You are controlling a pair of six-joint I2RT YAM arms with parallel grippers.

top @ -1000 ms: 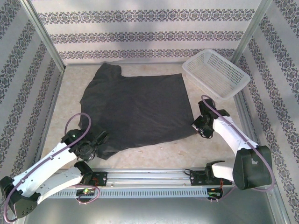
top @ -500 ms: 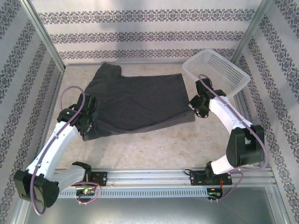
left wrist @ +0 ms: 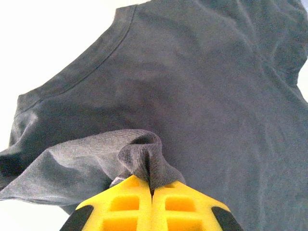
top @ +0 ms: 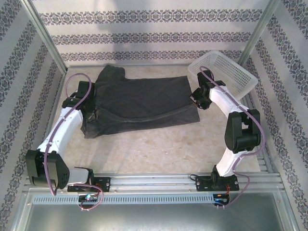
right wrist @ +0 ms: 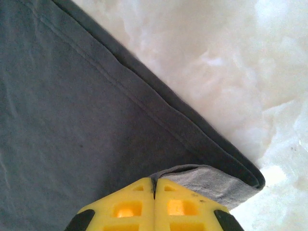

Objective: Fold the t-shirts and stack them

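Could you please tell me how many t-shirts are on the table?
1. The dark charcoal-grey cloth t-shirt lies mid-table, its edges pinched at either side by the left gripper and right gripper; another could hide beneath it.

This is a robot test cell of the lab or workshop kind. A pale stone-look table [top: 159,149] is boxed in by bare aluminium posts [top: 45,41] and panels of striped patterned wallpaper [top: 154,36]. Two white arms [top: 60,132] are bolted to a metal rail [top: 154,182] at its near edge. A dark t-shirt [top: 139,103] and a white mesh basket [top: 224,74] are laid out on it.
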